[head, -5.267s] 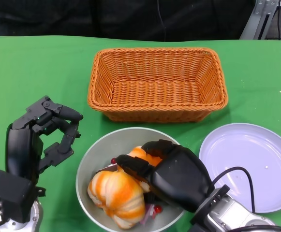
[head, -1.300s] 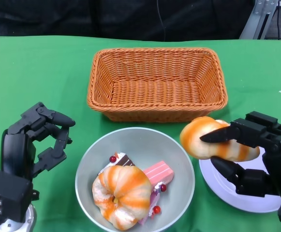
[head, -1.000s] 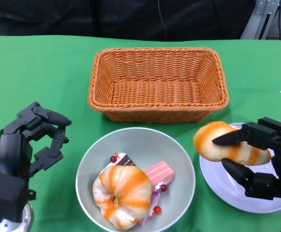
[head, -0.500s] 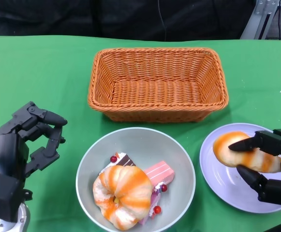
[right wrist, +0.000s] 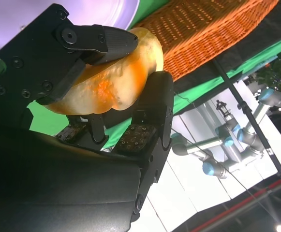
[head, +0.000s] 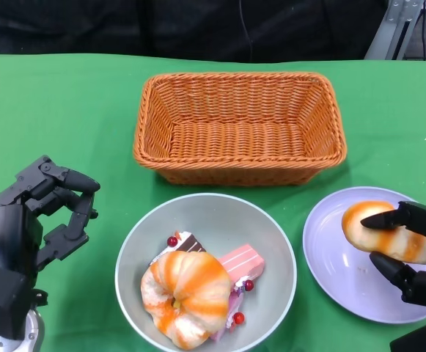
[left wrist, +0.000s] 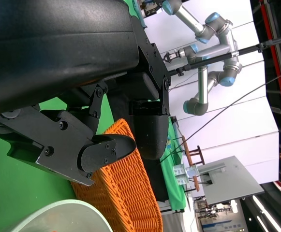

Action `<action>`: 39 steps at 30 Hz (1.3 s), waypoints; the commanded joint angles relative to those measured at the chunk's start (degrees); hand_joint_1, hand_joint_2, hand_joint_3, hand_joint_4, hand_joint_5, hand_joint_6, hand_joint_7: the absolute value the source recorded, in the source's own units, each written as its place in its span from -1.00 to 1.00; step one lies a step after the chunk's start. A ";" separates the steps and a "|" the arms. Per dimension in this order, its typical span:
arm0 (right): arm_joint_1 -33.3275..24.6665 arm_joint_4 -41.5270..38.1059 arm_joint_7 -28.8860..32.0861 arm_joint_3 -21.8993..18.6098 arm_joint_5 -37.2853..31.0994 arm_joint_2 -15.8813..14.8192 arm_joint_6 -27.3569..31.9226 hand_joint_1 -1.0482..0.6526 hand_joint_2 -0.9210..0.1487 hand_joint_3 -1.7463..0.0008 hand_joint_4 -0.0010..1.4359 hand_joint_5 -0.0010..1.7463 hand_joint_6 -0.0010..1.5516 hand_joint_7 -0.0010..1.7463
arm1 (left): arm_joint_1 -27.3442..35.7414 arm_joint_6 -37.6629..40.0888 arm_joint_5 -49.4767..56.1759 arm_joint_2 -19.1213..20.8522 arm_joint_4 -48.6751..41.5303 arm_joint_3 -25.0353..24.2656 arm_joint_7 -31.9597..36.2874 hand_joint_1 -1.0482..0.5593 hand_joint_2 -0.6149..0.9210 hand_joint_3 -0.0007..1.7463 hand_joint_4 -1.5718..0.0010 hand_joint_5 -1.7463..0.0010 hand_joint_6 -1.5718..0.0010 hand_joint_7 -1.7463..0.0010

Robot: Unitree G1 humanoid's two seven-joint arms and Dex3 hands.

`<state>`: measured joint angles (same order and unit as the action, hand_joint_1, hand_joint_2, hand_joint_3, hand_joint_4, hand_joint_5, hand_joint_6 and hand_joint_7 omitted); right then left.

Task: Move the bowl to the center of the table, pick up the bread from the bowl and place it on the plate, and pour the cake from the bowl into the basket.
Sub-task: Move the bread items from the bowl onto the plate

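Nearest the robot, the right hand (head: 410,260) grips one bread roll (head: 388,233) between its upper and lower fingers, the roll hanging low over the right part of the lavender plate (head: 337,257); whether it already touches the plate cannot be told. The step in hand looks like the release, and it would go best if the roll is lowered until it bears on the plate, toward the middle and not the near rim, and the fingers then spread evenly so the round loaf does not roll off the edge. The left hand (head: 40,220) holds nothing, its fingers loosely curled and nearly closed, hovering over the green tabletop (head: 66,110) just beside the grey bowl (head: 205,213). In the bowl lie a second, ring-shaped bread (head: 185,293) and the cake pieces (head: 240,262), so another pick seems due before any pouring. Farthest off stands the wicker basket (head: 238,128), holding nothing, directly behind the bowl.
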<state>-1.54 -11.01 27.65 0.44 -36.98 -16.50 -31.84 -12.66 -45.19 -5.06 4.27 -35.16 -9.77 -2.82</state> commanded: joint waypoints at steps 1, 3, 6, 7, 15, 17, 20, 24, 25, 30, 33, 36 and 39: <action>2.38 -4.32 2.67 0.78 -1.51 -1.25 -0.28 0.13 -0.25 0.13 0.28 0.47 0.43 -0.34 | 0.65 -0.63 0.00 0.89 0.51 -0.64 0.03 0.15 0.76 -0.20 0.05 -0.80 0.01 -0.40; 3.53 -6.45 3.98 1.55 -2.77 -1.34 0.03 0.10 -0.29 0.18 0.31 0.38 0.46 -0.41 | 0.98 -0.22 0.30 0.78 1.16 -0.58 0.34 0.16 0.76 -0.17 0.05 -0.79 0.01 -0.42; 5.27 -9.75 5.48 2.59 -3.61 -1.79 -0.24 0.11 -0.34 0.27 0.31 0.36 0.50 -0.51 | 1.64 0.53 0.29 0.59 2.34 -0.47 0.36 0.15 0.74 -0.16 0.07 -0.79 0.02 -0.42; 5.84 -10.94 5.53 2.88 -3.37 -1.93 -0.47 0.11 -0.35 0.29 0.30 0.39 0.51 -0.53 | 1.91 0.71 0.40 0.52 2.83 -0.41 0.43 0.16 0.73 -0.16 0.07 -0.79 0.02 -0.42; 9.32 -19.12 7.47 5.16 -2.85 -3.21 -2.49 0.14 -0.51 0.50 0.33 0.32 0.57 -0.70 | 2.88 1.58 0.90 0.33 4.74 -0.07 0.58 0.17 0.74 -0.17 0.09 -0.81 0.03 -0.42; 10.27 -21.15 8.28 5.84 -3.02 -3.38 -3.19 0.14 -0.52 0.52 0.34 0.33 0.57 -0.71 | 2.88 1.29 1.02 0.30 4.62 -0.12 0.66 0.16 0.74 -0.18 0.08 -0.81 0.03 -0.42; 10.95 -22.38 8.55 6.68 -3.18 -3.54 -2.64 0.09 -0.58 0.58 0.31 0.36 0.58 -0.75 | 2.92 0.94 1.30 0.33 4.58 -0.14 0.63 0.16 0.74 -0.17 0.08 -0.81 0.02 -0.42; 11.10 -22.36 6.12 7.59 -2.49 -3.13 0.09 0.09 -0.62 0.61 0.31 0.29 0.58 -0.79 | 3.14 1.44 1.04 0.23 5.08 -0.06 0.36 0.16 0.74 -0.17 0.07 -0.80 0.02 -0.42; 10.87 -21.80 4.74 7.77 -2.12 -3.04 1.15 0.09 -0.64 0.63 0.32 0.24 0.58 -0.81 | 3.14 1.46 0.85 0.26 5.06 -0.04 0.14 0.16 0.74 -0.17 0.07 -0.80 0.02 -0.42; 9.56 -18.34 -4.04 8.84 -0.23 -4.49 4.80 0.10 -0.84 0.81 0.32 0.29 0.62 -0.91 | 2.80 0.82 1.35 0.46 4.16 -0.04 0.39 0.14 0.75 -0.20 0.06 -0.80 0.01 -0.41; 7.98 -14.70 -9.21 8.95 1.10 -5.02 7.95 0.11 -0.89 0.89 0.24 0.32 0.60 -0.96 | 2.76 0.12 1.91 0.32 4.04 -0.05 0.72 0.15 0.75 -0.20 0.05 -0.78 0.00 -0.40; 6.55 -11.34 -12.60 9.07 1.78 -5.46 10.28 0.12 -0.89 0.94 0.23 0.25 0.57 -0.99 | 2.83 0.11 2.45 0.10 4.08 -0.16 1.19 0.15 0.75 -0.20 0.04 -0.77 -0.01 -0.40; 5.51 -8.10 -18.07 9.39 3.13 -7.04 11.62 0.07 -0.90 0.98 0.28 0.01 0.48 -0.99 | 2.88 -0.36 2.54 -0.10 3.77 -0.22 1.46 0.17 0.75 -0.18 0.04 -0.77 -0.01 -0.41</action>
<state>5.31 -20.38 12.01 9.60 -34.89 -21.63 -21.22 -10.06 -44.68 -2.44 3.83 -30.99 -9.51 -2.09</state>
